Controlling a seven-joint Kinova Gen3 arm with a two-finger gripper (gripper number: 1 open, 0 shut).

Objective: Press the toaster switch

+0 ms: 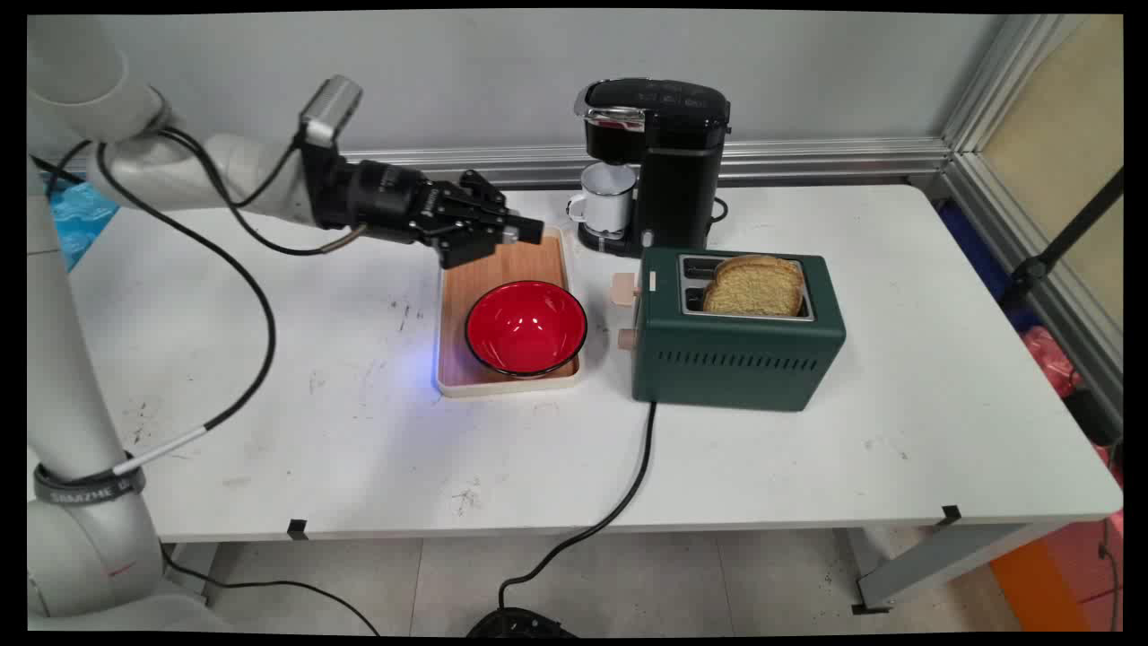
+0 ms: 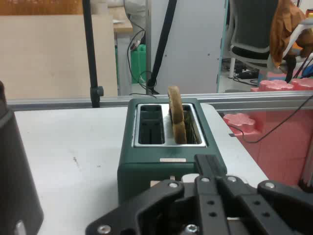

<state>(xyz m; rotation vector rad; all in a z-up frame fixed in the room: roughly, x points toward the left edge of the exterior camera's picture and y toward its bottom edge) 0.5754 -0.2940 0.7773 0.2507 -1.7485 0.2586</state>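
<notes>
green toaster (image 1: 737, 334) sits at the middle of the table, its levers facing nine o'clock, and one slice of toast (image 1: 755, 285) stands up out of the slot on the near side while the other slot shows empty in my hand view. nothing about the bread has been touched as far as i can judge: it is risen, upright, and free of me.

my gripper (image 1: 525, 233) hangs level above the far end of the wooden tray (image 1: 502, 381), pointing toward three o'clock, straight down the line to the toaster. it carries nothing, and the fingers look drawn close together in the main view. in the hand view only the linkage shows, so i hold that loosely.

on the tray, at six o'clock from my fingertips, rests a red bowl (image 1: 526, 327), empty inside. just past my fingertips at two o'clock stands the black coffee machine (image 1: 659, 161) with a white enamel mug (image 1: 606, 199) parked under its spout.

so where things stand: bread up in the toaster, bowl empty, hand empty and well apart from the slice.
</notes>
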